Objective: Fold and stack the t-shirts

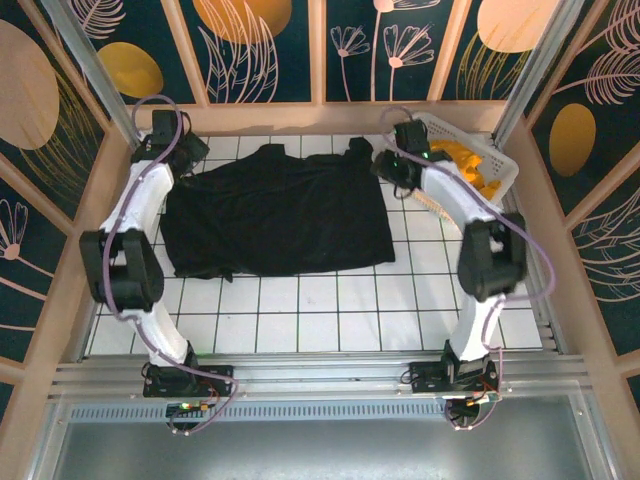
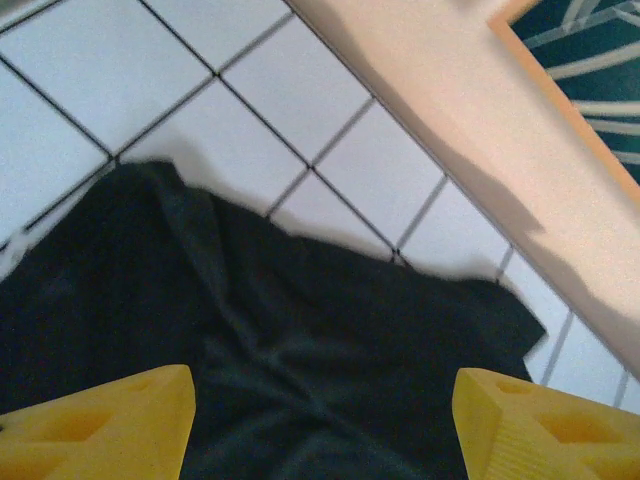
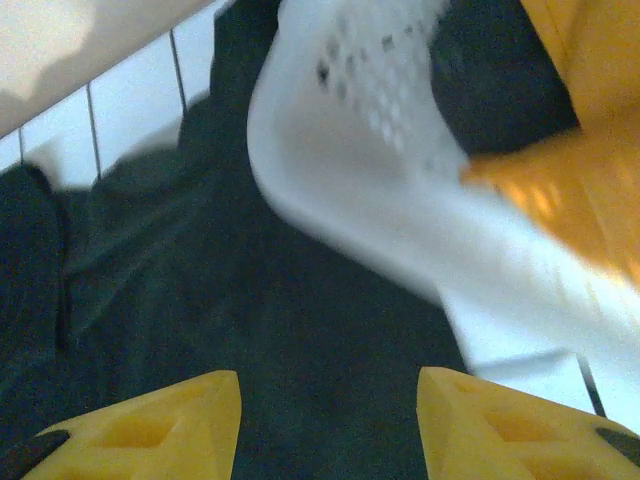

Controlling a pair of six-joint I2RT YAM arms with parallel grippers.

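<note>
The black shirt (image 1: pixel 275 210) is soft, matt cloth, creased, with a faint sheen along its folds. The orange shirts (image 1: pixel 468 160) look like matt cloth too. The basket (image 1: pixel 443 128) is smooth white plastic pierced with a lattice of holes. The tabletop (image 1: pixel 330 310) is smooth and white, slightly glossy, ruled with dark lines like tile. The frame (image 1: pixel 300 118) around it looks like pale, matt wood. The near rail (image 1: pixel 320 372) is dull grey metal. The left end effector (image 2: pixel 322 400) and right end effector (image 3: pixel 330 405) have matt yellow plastic fingers (image 2: pixel 545 425), finely ribbed. The arms (image 1: pixel 150 195) wear smooth white and black plastic shells.
</note>
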